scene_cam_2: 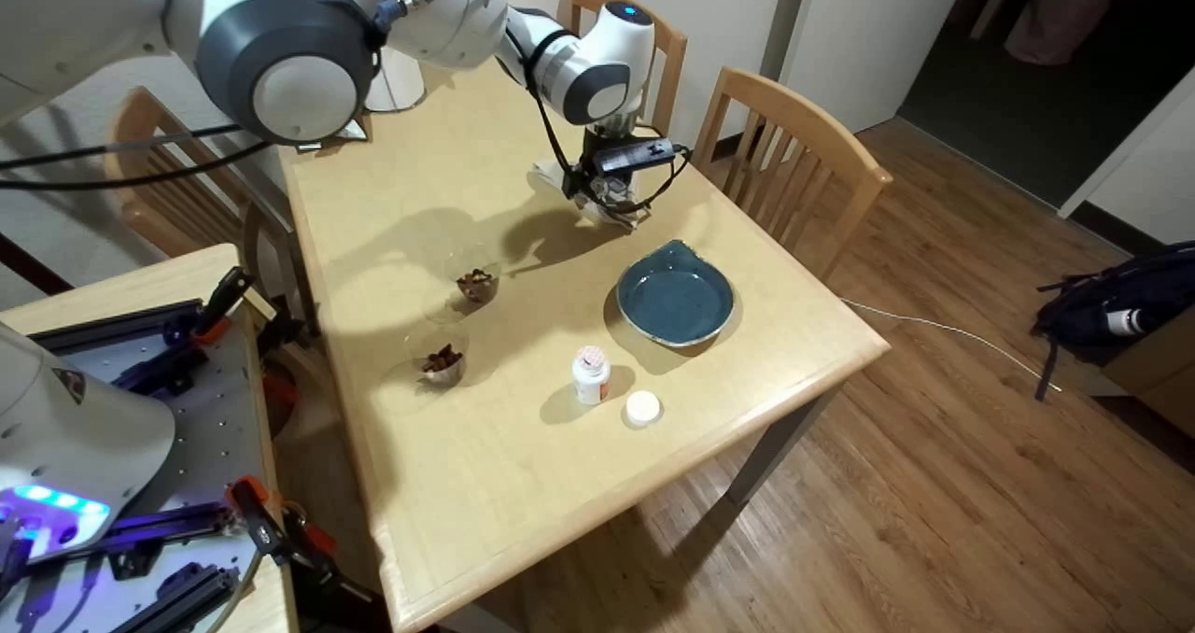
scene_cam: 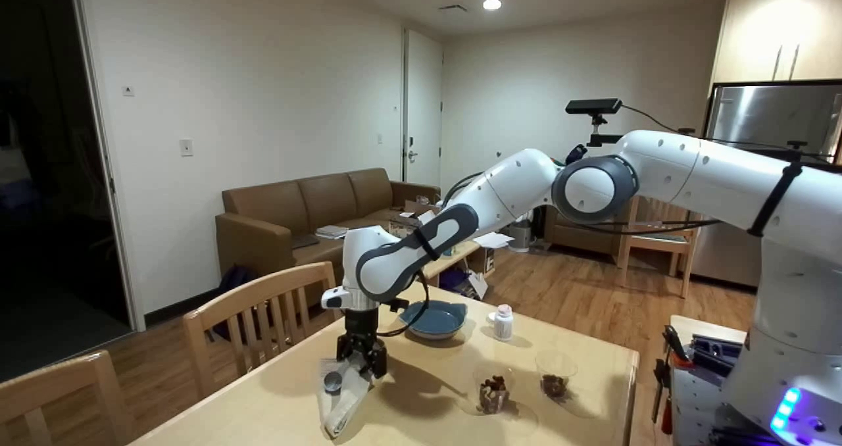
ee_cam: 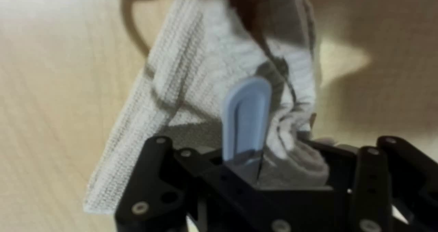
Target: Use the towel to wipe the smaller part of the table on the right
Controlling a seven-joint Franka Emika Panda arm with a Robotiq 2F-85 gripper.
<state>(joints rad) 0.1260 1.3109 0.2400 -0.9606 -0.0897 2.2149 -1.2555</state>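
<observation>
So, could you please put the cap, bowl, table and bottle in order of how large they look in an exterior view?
Largest to smallest, in an exterior view:
1. table
2. bowl
3. bottle
4. cap
No two look alike in size.

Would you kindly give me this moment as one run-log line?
pincer: closed on towel | towel: partly bunched, on table | also on table: blue dish, white bottle | wiping progress: cannot tell
</observation>
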